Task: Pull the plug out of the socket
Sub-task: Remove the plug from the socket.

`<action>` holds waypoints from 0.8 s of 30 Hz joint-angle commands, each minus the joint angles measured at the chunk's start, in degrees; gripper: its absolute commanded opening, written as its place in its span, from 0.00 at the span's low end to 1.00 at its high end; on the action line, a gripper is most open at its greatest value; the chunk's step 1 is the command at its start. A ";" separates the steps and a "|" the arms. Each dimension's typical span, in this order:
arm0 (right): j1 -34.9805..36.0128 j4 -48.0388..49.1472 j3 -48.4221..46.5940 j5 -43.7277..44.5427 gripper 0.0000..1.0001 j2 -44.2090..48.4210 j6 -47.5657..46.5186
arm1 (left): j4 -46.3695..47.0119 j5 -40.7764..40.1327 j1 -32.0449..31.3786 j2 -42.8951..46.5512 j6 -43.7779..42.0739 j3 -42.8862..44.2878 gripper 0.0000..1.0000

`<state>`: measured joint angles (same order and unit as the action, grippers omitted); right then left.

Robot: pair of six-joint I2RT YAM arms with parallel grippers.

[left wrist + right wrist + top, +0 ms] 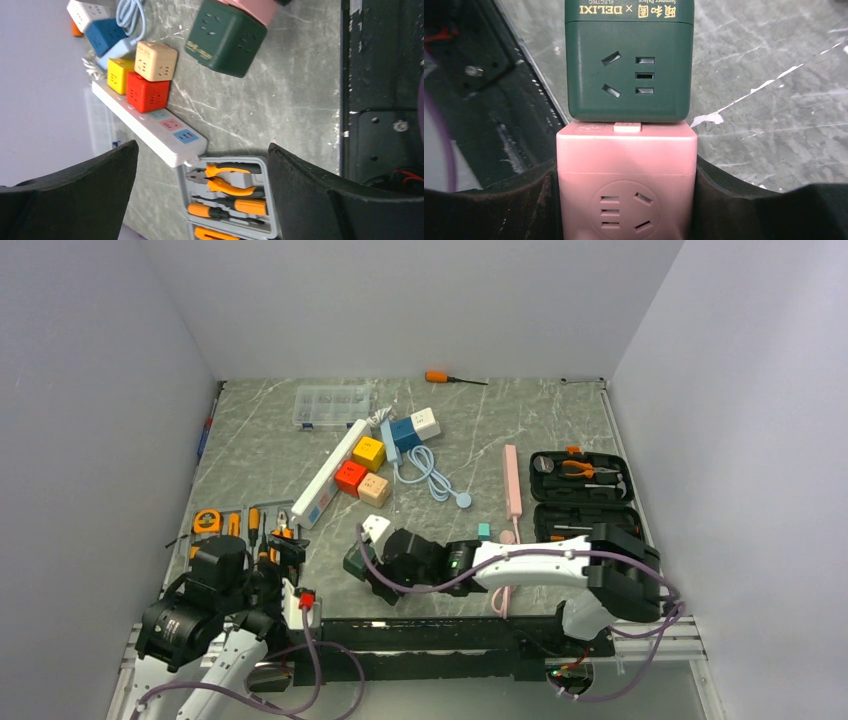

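Note:
A pink plug point(626, 175) is seated in the near face of a dark green socket cube point(626, 65) held above the marble table. My right gripper point(626, 200) is shut on the pink plug, one finger on each side. In the top view the right gripper point(390, 565) covers the plug, and the green cube point(356, 562) shows at its left. The left wrist view shows the green cube point(227, 37) with the pink plug point(255, 7) at the top edge. My left gripper point(202, 190) is open and empty above an open grey tool kit point(230, 200), away from the cube.
A white power strip point(330, 472) lies with red, yellow and beige cubes point(362, 472) beside it. A blue cable point(430, 472), a pink power strip point(512, 480), a black tool case point(582, 490), a clear parts box point(330, 405) and an orange screwdriver point(445, 377) lie farther back.

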<state>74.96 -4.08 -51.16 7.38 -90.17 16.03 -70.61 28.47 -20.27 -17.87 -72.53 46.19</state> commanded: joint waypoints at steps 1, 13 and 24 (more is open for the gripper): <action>-3.10 -0.82 -3.33 -7.63 0.00 6.86 -0.36 | 2.34 3.57 0.23 1.81 -13.59 -1.34 0.99; -5.62 -8.57 -12.61 -18.67 0.00 8.43 -0.23 | 13.99 7.43 0.23 10.01 -41.86 -12.76 0.99; -5.58 -10.70 -16.75 -20.24 0.00 7.22 -0.26 | 23.97 10.33 0.23 11.40 -42.19 -15.59 0.99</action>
<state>69.49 -17.34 -64.66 -11.07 -83.46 16.01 -52.38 35.22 -20.21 -7.31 -113.23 31.35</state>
